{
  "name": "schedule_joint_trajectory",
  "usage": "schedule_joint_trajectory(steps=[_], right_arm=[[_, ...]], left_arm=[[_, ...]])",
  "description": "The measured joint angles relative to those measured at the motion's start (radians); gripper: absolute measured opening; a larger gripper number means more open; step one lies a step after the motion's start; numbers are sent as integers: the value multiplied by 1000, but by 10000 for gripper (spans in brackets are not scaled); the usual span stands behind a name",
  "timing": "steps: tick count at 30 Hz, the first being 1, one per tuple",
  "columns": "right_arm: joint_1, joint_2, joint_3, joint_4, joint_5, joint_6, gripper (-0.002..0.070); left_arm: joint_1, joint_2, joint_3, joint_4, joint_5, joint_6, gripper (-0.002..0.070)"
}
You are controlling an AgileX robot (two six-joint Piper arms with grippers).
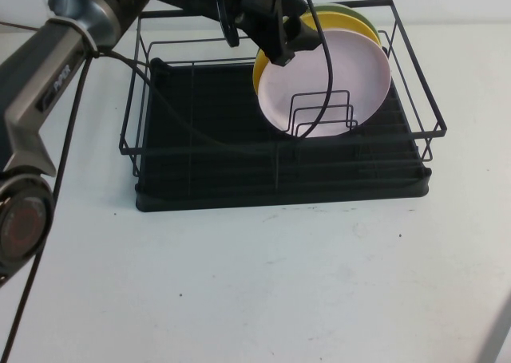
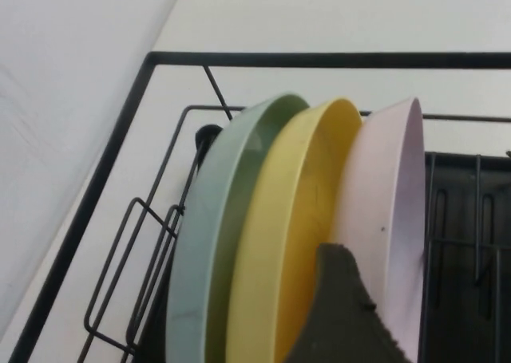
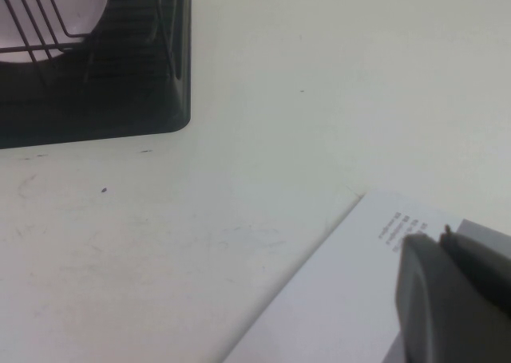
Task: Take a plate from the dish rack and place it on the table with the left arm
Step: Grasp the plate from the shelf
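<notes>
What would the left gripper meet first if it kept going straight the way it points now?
Probably the rim of the pink plate, front of the stack in the dish rack. The left gripper hangs just above it. The right gripper stays low near the table's edge.

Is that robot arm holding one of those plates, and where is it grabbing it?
Cannot be told. The left gripper sits at the pink plate's upper rim; the right gripper holds nothing.
</notes>
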Motion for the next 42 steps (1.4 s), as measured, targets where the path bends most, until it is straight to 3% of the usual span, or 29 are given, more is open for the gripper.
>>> schedule_joint_trajectory(steps=[8, 21, 24, 29, 42], right_arm=[[0, 0, 0, 0, 0, 0, -20], [0, 0, 0, 0, 0, 0, -20], [0, 0, 0, 0, 0, 0, -21], [0, 0, 0, 0, 0, 0, -21], [0, 0, 0, 0, 0, 0, -20]], left_arm=[[0, 55, 0, -93, -49, 11, 400], [-4, 127, 6, -121, -154, 35, 398], [-6, 136, 6, -120, -154, 35, 335], [-6, 139, 6, -115, -154, 41, 96], [-6, -16, 6, -68, -130, 34, 94]])
